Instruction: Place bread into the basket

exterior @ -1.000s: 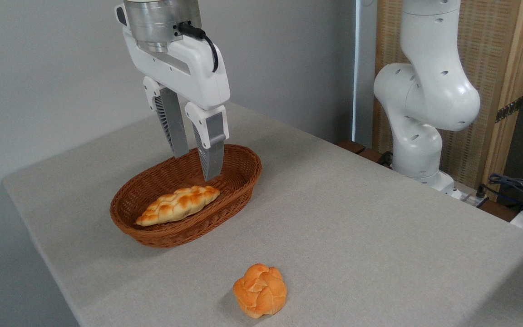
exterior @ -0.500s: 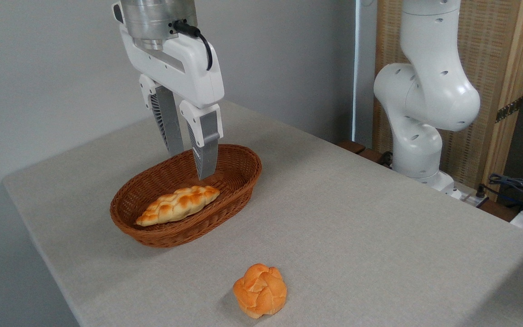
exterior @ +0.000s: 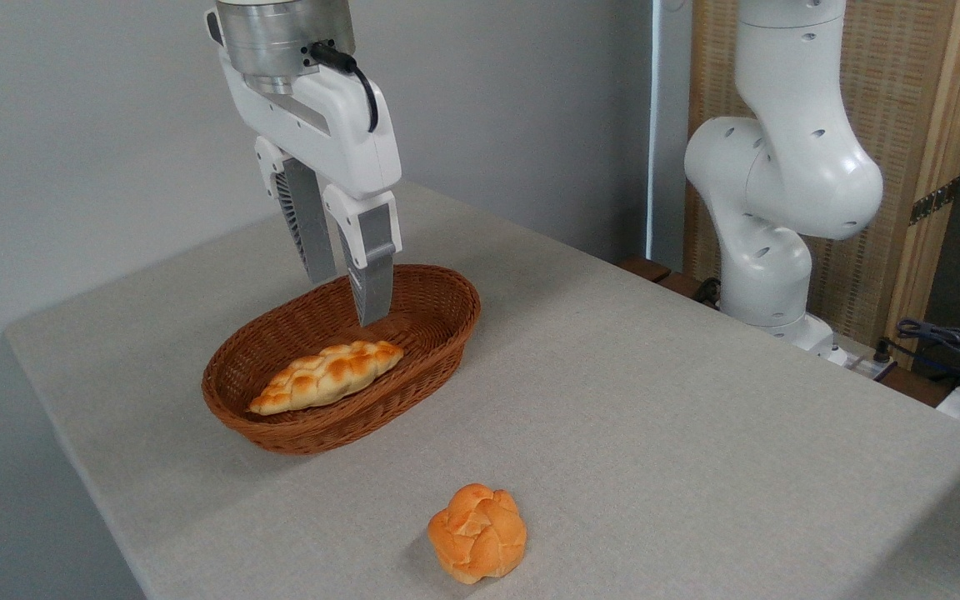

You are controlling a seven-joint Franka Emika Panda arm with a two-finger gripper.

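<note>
1. Gripper (exterior: 348,298): upper left of frame, pointing down with a slight tilt, its tips lower and to the right of its mount.
2. Fingers (exterior: 373,275): two grey ribbed fingers on white carriers, parted with a wide gap between them; nothing is held. The nearer finger reaches lower in the frame than the farther one.
3. Wrist (exterior: 280,37): metal cylindrical flange at the top edge, partly cut off by the frame. A black cable runs from it down over the white gripper body.
4. Arm (exterior: 780,175): white jointed links stand upright at upper right, base at the right side, upper link leaving the frame at the top.
</note>
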